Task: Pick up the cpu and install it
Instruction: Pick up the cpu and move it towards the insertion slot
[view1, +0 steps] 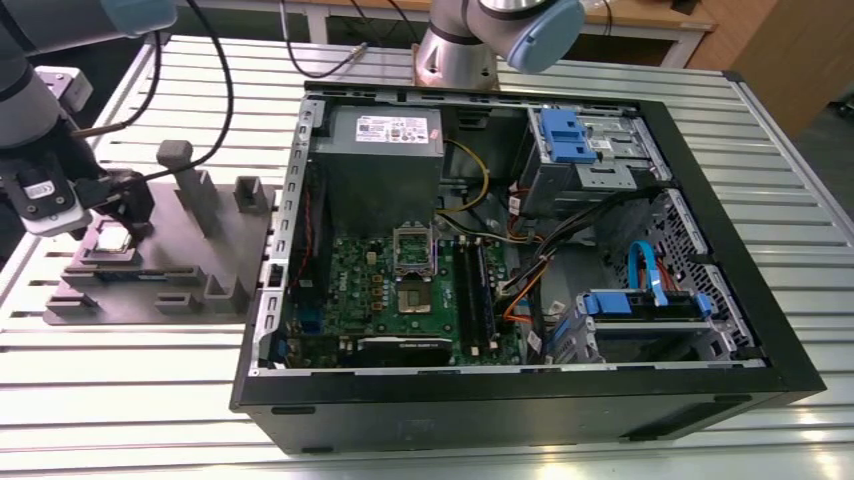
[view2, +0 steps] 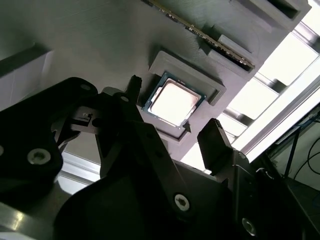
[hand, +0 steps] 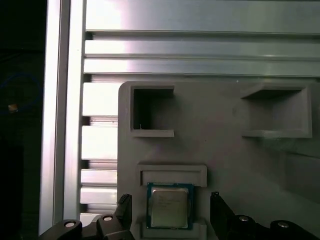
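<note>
End effector (hand: 170, 197), dark two-finger type, hangs low over grey plastic parts fixture (view1: 200, 250) at the exterior view's left. Fixture sits on slatted aluminium counter (view1: 134, 400). Jaws stand partly open, nothing held.

Small flat square cpu with shiny silver-grey metal top (hand: 170, 207) lies flat in a shallow square pocket of the fixture. In the exterior view that pocket is on the fixture's left part, directly under the end effector. In both wrist views one black finger (hand: 124, 210) stands on each side of the cpu, roughly level with it. A gap shows on both sides, so no contact. The cpu is not lifted, not installed.

Long narrow memory stick (view2: 210, 42) stands on edge in a fixture slot just beyond the cpu in the second wrist view. Two rectangular fixture pockets (hand: 152, 112) sit farther out in the first wrist view.

Open black desktop computer case (view1: 747, 300) lies on its side just right of the fixture in the exterior view. Inside it is a green motherboard (view1: 387, 330) with dark rectangular socket with metal frame (view1: 418, 295), well apart from the cpu. Grey power-supply box (view1: 380, 165) fills the far left corner of the case, and blue drive brackets (view1: 567, 135) sit far right. Grey robot base with light-blue cap (view1: 461, 50) stands behind the case.
</note>
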